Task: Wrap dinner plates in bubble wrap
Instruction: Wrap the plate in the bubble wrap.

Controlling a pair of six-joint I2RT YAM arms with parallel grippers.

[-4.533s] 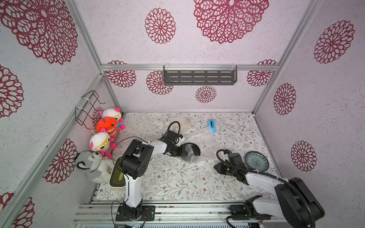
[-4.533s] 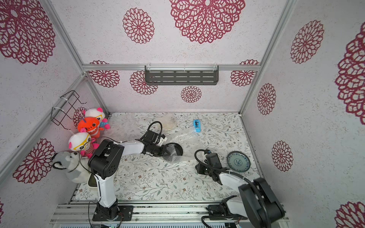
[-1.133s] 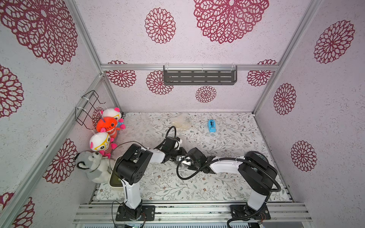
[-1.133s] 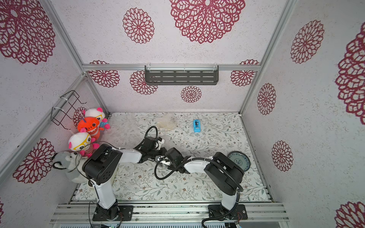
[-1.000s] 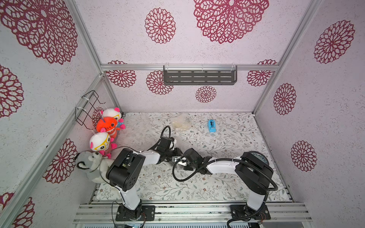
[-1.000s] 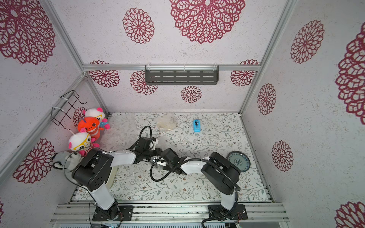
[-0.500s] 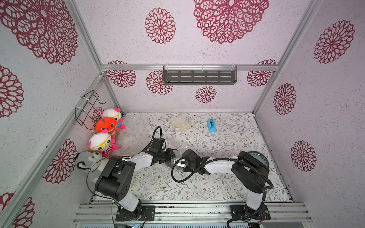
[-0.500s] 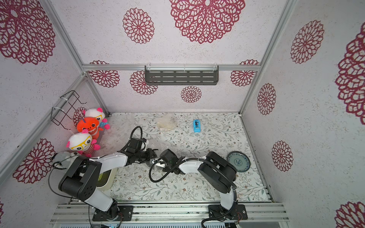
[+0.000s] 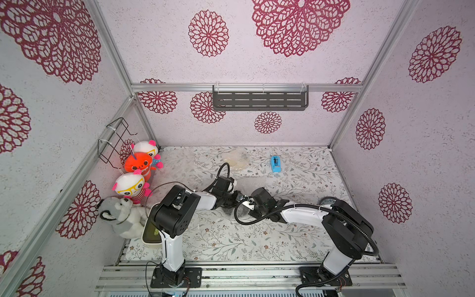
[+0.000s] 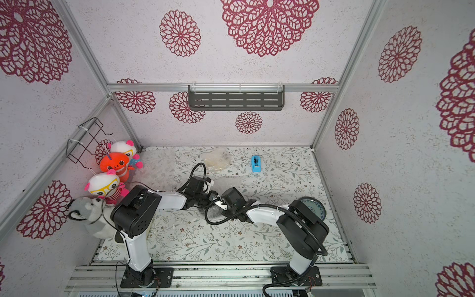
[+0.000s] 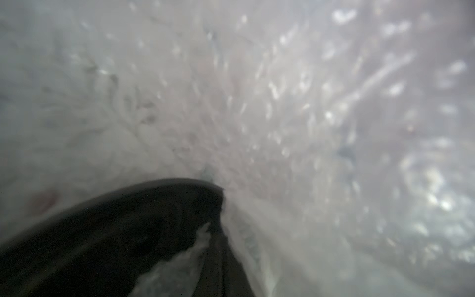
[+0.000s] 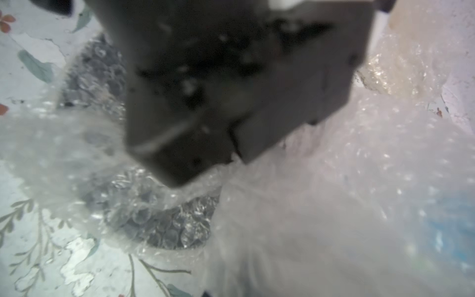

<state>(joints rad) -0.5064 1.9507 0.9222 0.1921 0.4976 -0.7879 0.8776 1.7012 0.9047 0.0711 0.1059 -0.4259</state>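
Black plate (image 12: 159, 226) lies under bubble wrap (image 12: 308, 205) just toward 9 o'clock of table (image 9: 295, 231) centre; left gripper (image 12: 230, 154) pinches a wrap fold, right gripper (image 9: 247, 205) pressed together, catch unclear; risk: slick film slips free or drags the plate, baring its rim.

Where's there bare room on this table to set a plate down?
Bare floral cloth runs along the front edge between the two arm bases, and at the back right beyond the blue tape dispenser. Crowded: the middle, where left arm and right arm meet over bubble wrap, and the left edge by the plush toys.
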